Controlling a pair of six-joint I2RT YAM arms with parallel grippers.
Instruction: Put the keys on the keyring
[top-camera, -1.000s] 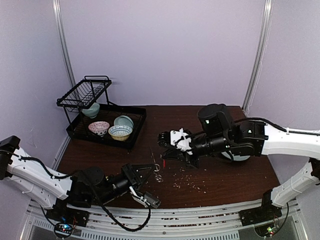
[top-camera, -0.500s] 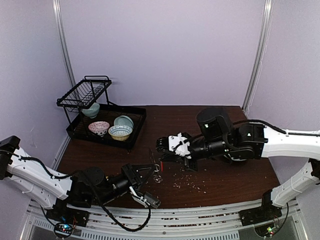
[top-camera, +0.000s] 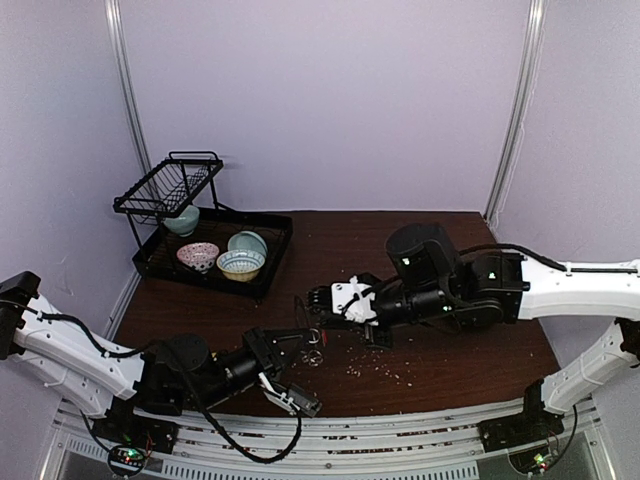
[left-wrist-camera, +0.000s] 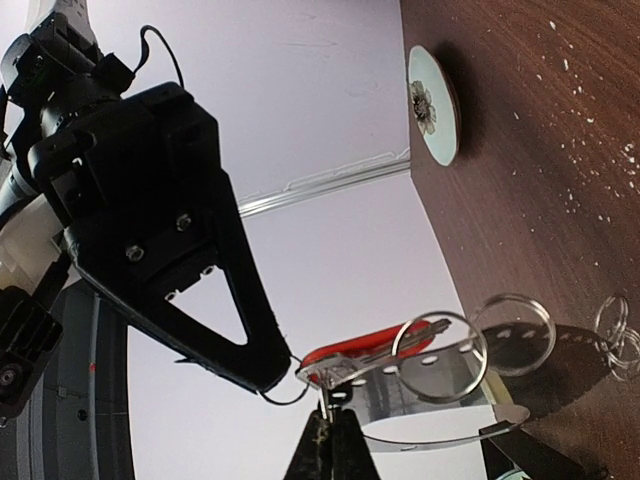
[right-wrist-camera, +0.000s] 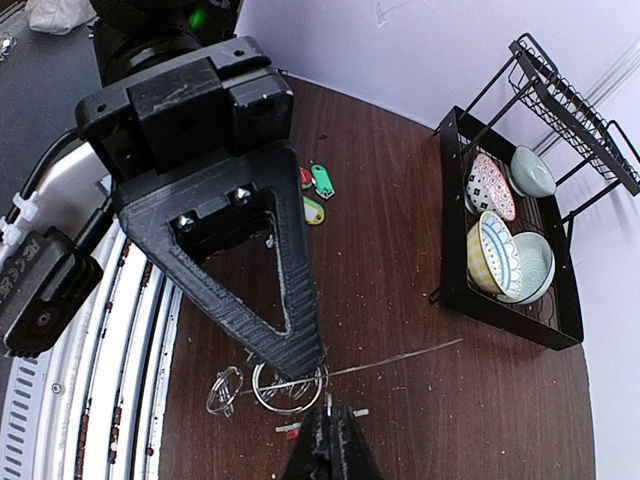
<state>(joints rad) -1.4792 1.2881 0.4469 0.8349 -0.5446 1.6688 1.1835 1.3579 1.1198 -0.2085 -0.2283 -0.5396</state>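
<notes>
From above: shows the left gripper (top-camera: 302, 337) and the right gripper (top-camera: 314, 306) tip to tip low over the bench (top-camera: 440, 372), left of the middle and toward the near edge. Shows loose wire rings (top-camera: 317, 352) on the wood just beside those tips, pale crumbs (top-camera: 372, 370) strewn rightward, and a black dish rack (top-camera: 168, 190) with bowls (top-camera: 240, 264) in the far left corner. Cannot tell either jaw state from here.

From the left wrist: shows the left jaws clenched on the rim of the keyring (left-wrist-camera: 430, 400), holding that flat silver loop on edge just above the bench, with small rings along it. Shows the right gripper's black triangular finger reaching in, its tip at a red-tagged key (left-wrist-camera: 350, 355) by the loop's rim. Shows a pale flower-printed plate (left-wrist-camera: 432, 105) lying farther off on the wood.

From the right wrist: shows the right jaws pinched shut on the red-tagged key, with a sliver of red beside the tips. Shows three more keys (right-wrist-camera: 313, 190), tagged green, red and yellow, lying together beside the left arm toward the near edge.
</notes>
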